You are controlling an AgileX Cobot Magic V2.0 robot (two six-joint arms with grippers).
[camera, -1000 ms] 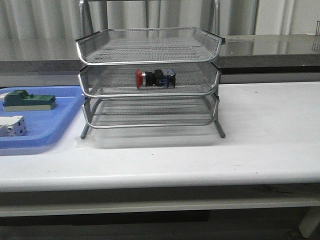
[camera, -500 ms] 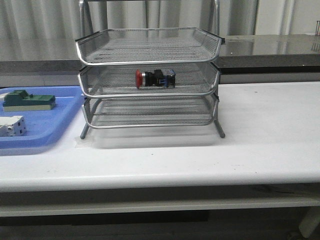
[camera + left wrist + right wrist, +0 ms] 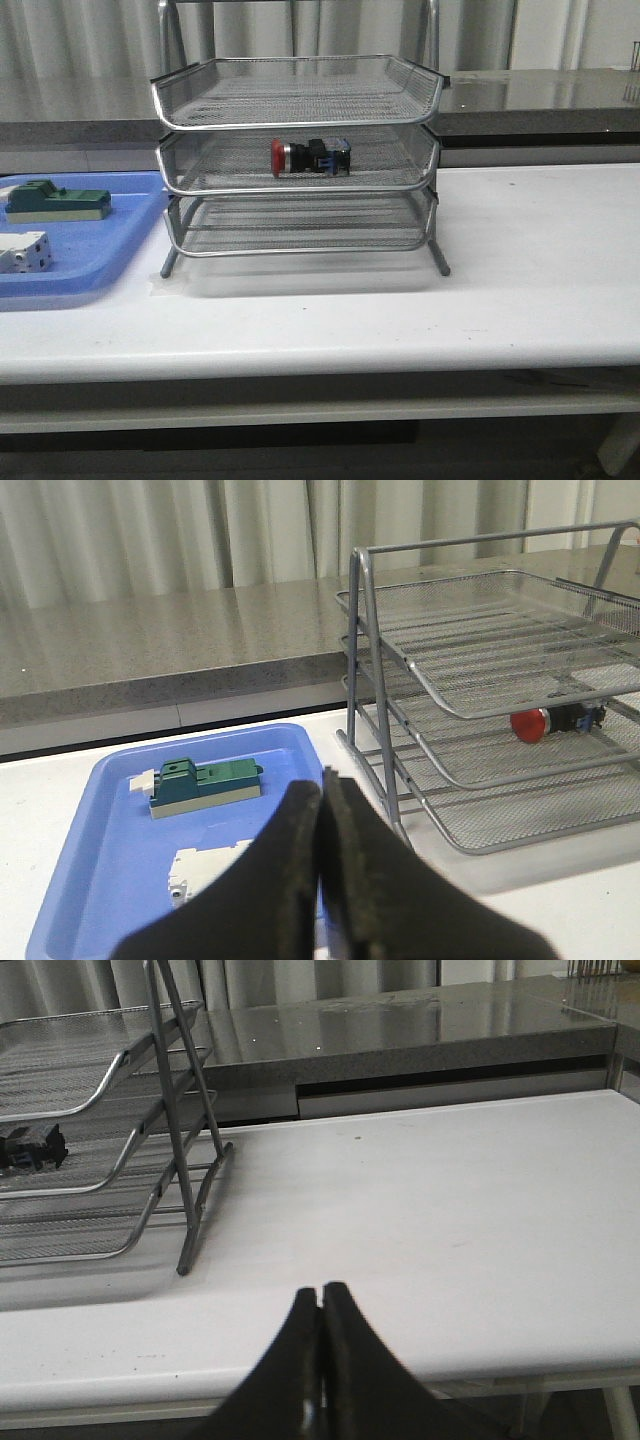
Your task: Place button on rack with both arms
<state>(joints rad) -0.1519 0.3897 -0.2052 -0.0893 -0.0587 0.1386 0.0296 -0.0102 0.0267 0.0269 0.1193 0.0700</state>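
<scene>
The button (image 3: 310, 157), with red cap, black body and blue rear block, lies on its side in the middle tray of the silver wire rack (image 3: 300, 105). It also shows in the left wrist view (image 3: 555, 721), and its blue end shows in the right wrist view (image 3: 30, 1150). My left gripper (image 3: 321, 780) is shut and empty, back over the near side of the blue tray (image 3: 110, 860), left of the rack (image 3: 480, 670). My right gripper (image 3: 321, 1293) is shut and empty, over the table's near edge, right of the rack (image 3: 120, 1130). Neither gripper shows in the front view.
A flat blue plastic tray (image 3: 110, 240) at the table's left holds a green block (image 3: 58, 201) and a white boxy part (image 3: 25, 252). A grey counter (image 3: 540, 95) runs behind the white table (image 3: 540, 260).
</scene>
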